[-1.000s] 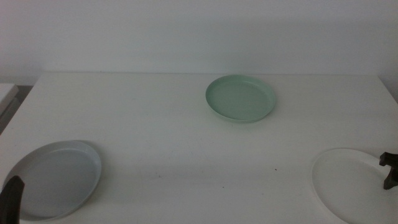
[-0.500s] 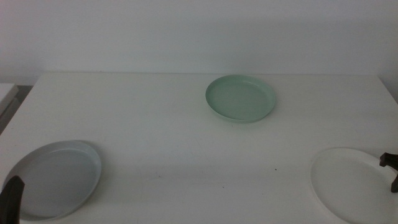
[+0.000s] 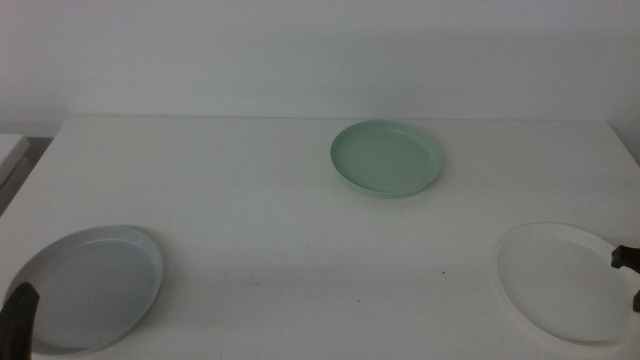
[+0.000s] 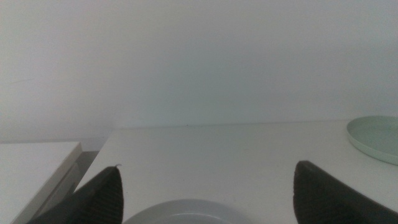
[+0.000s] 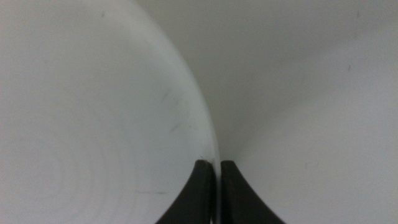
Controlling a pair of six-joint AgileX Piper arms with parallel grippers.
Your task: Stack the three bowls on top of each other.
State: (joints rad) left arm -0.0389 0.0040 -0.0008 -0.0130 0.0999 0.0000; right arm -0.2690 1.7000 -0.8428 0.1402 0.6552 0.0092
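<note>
Seen from the middle camera, the mint green bowl sits at about 12 o'clock on the white table, short of the far edge, with bare tabletop all round it. The pale grey-blue bowl lies at 8 o'clock, its near rim cut off by the bottom of the view. The white bowl lies at 4 o'clock, close to the table's right edge. All three are well apart from one another, and the broad middle of the table between them is open.

The right gripper comes in from the right side at the white bowl's outer rim. In the right wrist view its two dark jaws are pinched together on the thin rim of the white bowl, one jaw inside and one outside, with the right gripper centred on that edge.

The left gripper waits at the bottom left corner, over the near part of the grey-blue bowl. In the left wrist view its jaws stand wide apart, with the grey-blue bowl's rim showing between them.
</note>
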